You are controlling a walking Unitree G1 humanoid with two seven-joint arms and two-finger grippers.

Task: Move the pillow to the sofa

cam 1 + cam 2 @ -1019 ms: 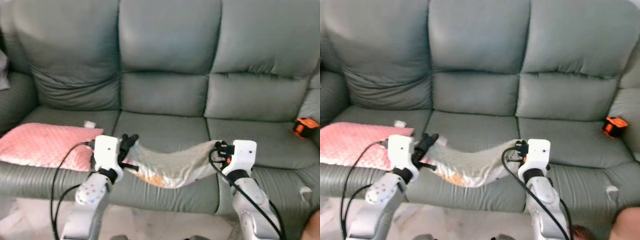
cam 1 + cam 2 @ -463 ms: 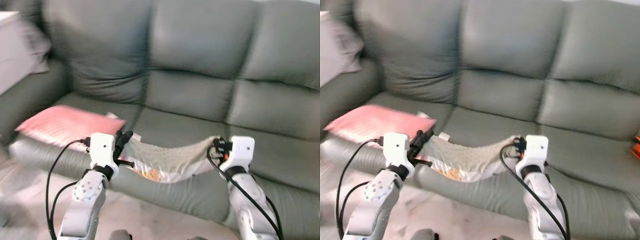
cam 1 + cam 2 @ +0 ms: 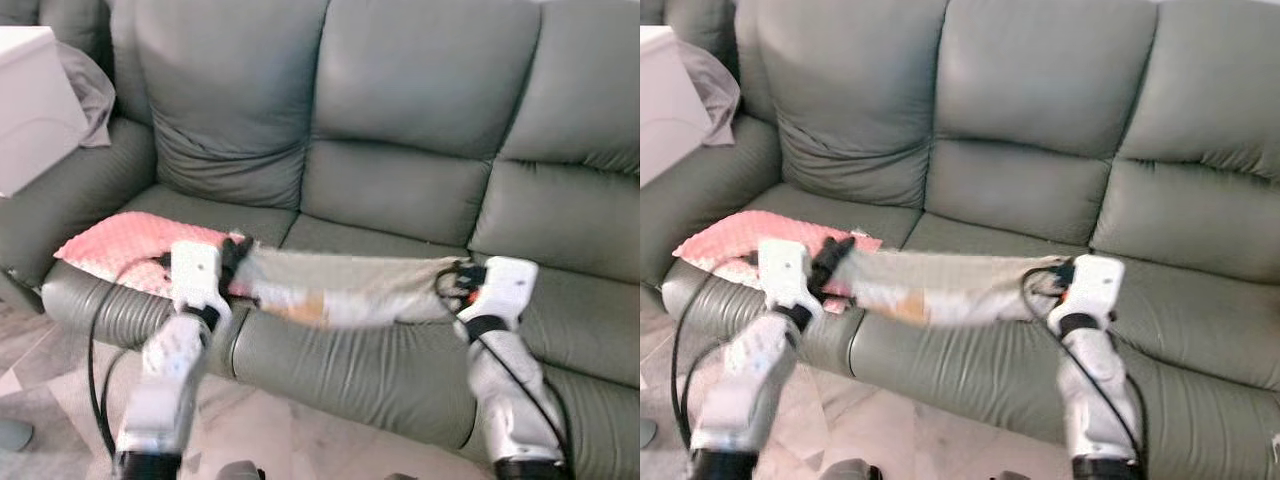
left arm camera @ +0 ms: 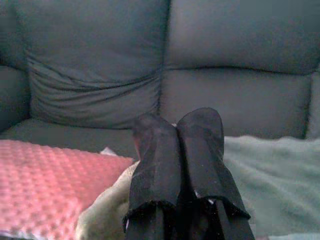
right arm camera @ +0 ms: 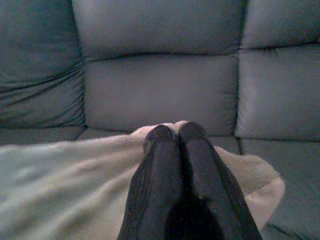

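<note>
My left gripper (image 3: 232,262) and right gripper (image 3: 456,283) pinch the pillow (image 3: 345,288) ends, stretching it lengthwise above the sofa (image 3: 420,190) seat's front edge.

The sofa (image 3: 400,190) is covered in grey-green leather that looks smooth and a little shiny, with soft wrinkles on the back cushions. The pillow (image 3: 345,290) is made of pale, fuzzy cloth, matt and soft, with small bumps in the weave. A pink cushion (image 4: 45,180) is covered in bumpy, dotted fleece. The fingers (image 4: 200,150) of the left gripper (image 4: 177,125) look like matt black rubber, a bit rough. The arm shells (image 3: 505,290) are made of smooth white plastic. The floor (image 3: 60,400) is shiny stone tile.
</note>
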